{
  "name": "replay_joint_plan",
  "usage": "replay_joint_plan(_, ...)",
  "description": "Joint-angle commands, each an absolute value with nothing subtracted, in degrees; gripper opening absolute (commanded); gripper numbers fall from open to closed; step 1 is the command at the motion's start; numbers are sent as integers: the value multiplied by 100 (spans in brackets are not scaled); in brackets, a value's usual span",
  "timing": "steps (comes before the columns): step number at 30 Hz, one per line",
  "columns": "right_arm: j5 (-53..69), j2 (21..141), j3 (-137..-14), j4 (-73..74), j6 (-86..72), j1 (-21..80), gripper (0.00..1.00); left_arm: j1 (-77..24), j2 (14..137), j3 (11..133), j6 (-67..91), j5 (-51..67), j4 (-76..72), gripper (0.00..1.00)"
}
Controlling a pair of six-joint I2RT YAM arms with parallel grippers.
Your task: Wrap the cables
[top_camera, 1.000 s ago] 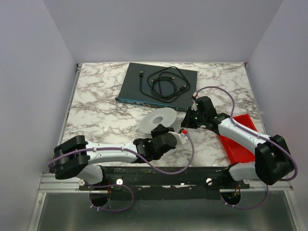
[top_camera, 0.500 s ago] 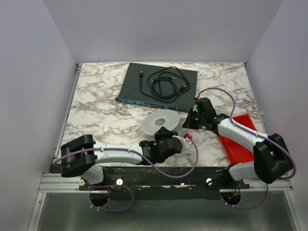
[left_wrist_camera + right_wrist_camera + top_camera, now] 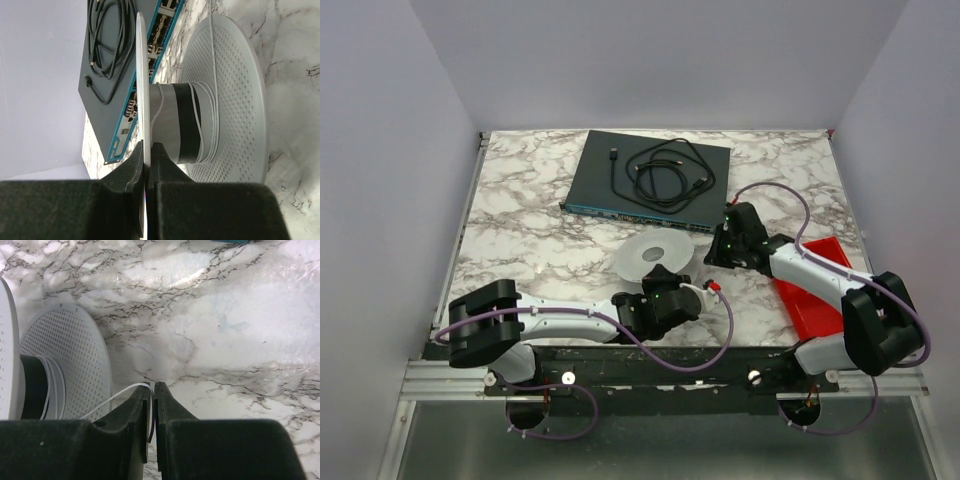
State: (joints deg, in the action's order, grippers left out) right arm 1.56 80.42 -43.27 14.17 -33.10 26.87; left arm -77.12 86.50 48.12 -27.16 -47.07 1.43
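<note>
Left gripper (image 3: 147,152): fingers pressed together on the rim of the upper flange of the spool (image 3: 175,125), the flange edge held between the tips and the spool body directly ahead of them. Spool: translucent whitish, perforated flanges, dark-and-grey core, lower flange toward the marble table (image 3: 540,230). White wire (image 3: 115,396): a few turns lie on the core close to the lower flange. Right gripper (image 3: 152,389): jaws drawn nearly together, pinching the wire at the tips; from there the strand arcs away to the claw's left, to the spool just beside it. Beyond both claws: a flat dark device (image 3: 610,195) carrying a coiled black cable (image 3: 665,170). Beneath the right forearm: a red tray (image 3: 810,300).
</note>
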Motion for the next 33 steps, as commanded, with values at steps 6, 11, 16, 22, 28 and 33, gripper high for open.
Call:
replay_joint_plan(6, -309, 8222, -4853, 1406, -3120, 2582, 13, -7752, 8490, 4678, -2232, -4077, 644, 0)
replay_joint_plan(11, 142, 8505, -5012, 1200, -3119, 2586, 7, -7752, 8650, 4752, -2205, -4172, 620, 0)
replay_joint_plan(16, 457, 8715, -4907, 887, -3228, 2583, 5, -7756, 8825, 4840, -2129, -4250, 576, 0)
replay_joint_plan(22, 903, 8889, -4613, 189, -3422, 2584, 3, -7783, 9041, 4878, -2088, -4349, 467, 0)
replay_joint_plan(28, 1259, 9232, -4412, -395, -3660, 2588, 2, -7787, 9220, 4917, -1865, -4380, 476, 0)
replay_joint_plan(33, 1526, 9380, -4000, -1045, -4133, 2582, 1, -7820, 9431, 5023, -1623, -4277, 675, 0)
